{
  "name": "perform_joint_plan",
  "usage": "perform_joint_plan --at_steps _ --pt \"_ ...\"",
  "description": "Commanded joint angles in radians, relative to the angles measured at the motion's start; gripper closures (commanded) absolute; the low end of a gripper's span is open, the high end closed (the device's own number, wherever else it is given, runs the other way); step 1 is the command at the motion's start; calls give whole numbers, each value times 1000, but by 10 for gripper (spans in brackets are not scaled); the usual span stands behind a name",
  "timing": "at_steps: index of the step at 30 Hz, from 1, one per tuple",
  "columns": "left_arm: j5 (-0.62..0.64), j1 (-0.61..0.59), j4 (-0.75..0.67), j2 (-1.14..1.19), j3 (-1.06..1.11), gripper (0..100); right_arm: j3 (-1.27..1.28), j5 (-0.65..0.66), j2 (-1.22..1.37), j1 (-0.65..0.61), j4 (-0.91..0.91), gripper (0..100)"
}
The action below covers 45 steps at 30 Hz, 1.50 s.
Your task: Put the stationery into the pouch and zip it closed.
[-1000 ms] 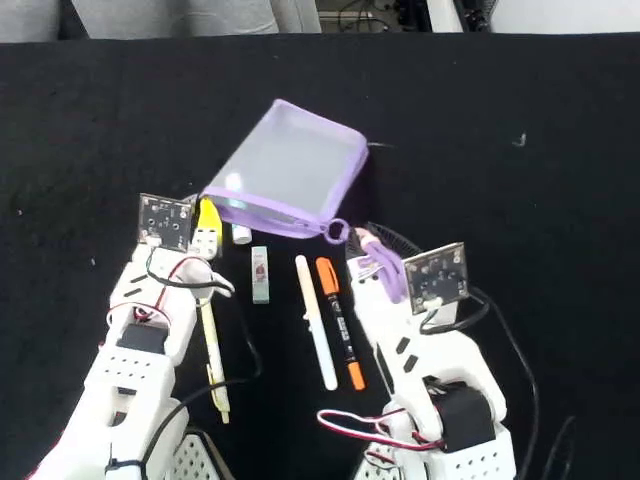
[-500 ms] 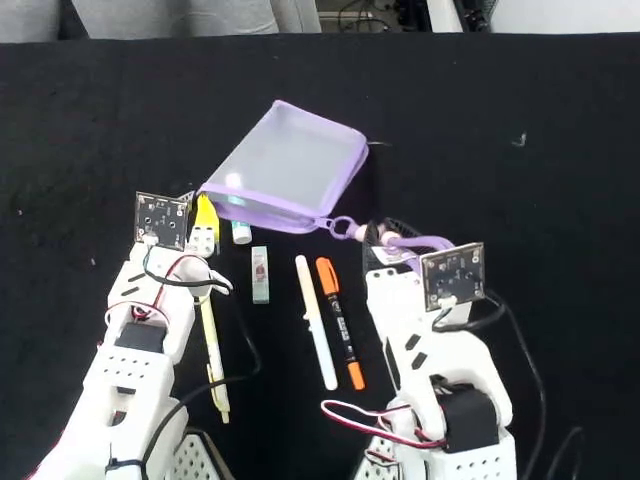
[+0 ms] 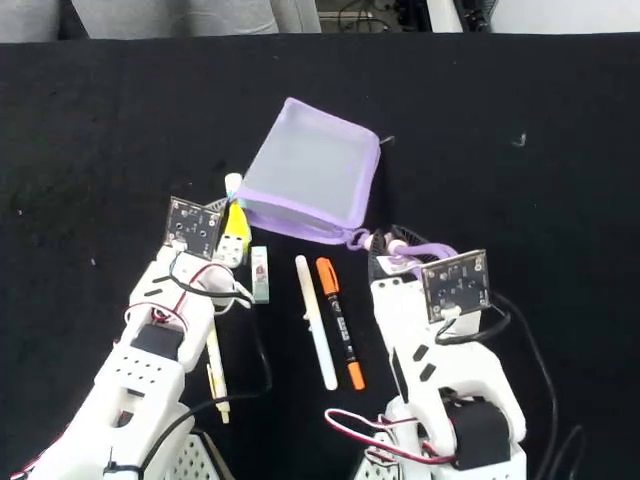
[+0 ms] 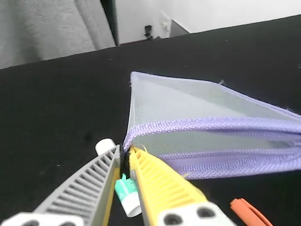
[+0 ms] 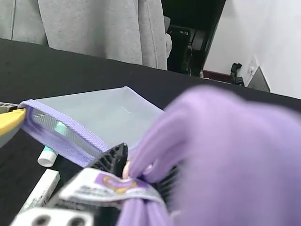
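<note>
The lilac mesh pouch (image 3: 315, 180) lies on the black table, its zipper edge toward the arms. My left gripper (image 3: 236, 222) is shut on the pouch's near-left corner (image 4: 126, 149), grey and yellow fingers pinched together. My right gripper (image 3: 386, 246) is shut on the purple zipper strap (image 5: 188, 141) at the pouch's near-right corner. Between the arms lie a white pen (image 3: 316, 320), an orange marker (image 3: 338, 320) and a small green-and-white stick (image 3: 260, 273). A yellow pen (image 3: 213, 362) lies under the left arm. A small white-capped tube (image 3: 233, 183) sits beside the left gripper.
Black cloth covers the whole table (image 3: 520, 140), with open room to the right and behind the pouch. Cables trail beside the right arm's base (image 3: 520, 340). A grey curtain (image 5: 94, 28) hangs past the far edge.
The pouch has shifted right. My left gripper followed with its corner. My right gripper drew the strap rightward.
</note>
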Motion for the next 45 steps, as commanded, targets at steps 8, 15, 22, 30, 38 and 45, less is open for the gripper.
perform_joint_plan --at_steps 8,15,22,30,38,45 --pt "-6 67 -14 2 -1 825 -74 9 -39 -6 28 987" --pt "-2 68 -21 3 -10 827 -84 9 -39 -6 29 987" --pt "0 62 -14 114 -113 828 -84 9 -39 -6 29 987" --pt "25 36 -23 548 -367 831 -79 9 -39 -6 29 987" --pt "140 -22 -57 614 -418 844 -77 9 -39 -6 29 987" --pt "138 -22 -203 605 -332 969 -76 8 -39 -6 25 986"
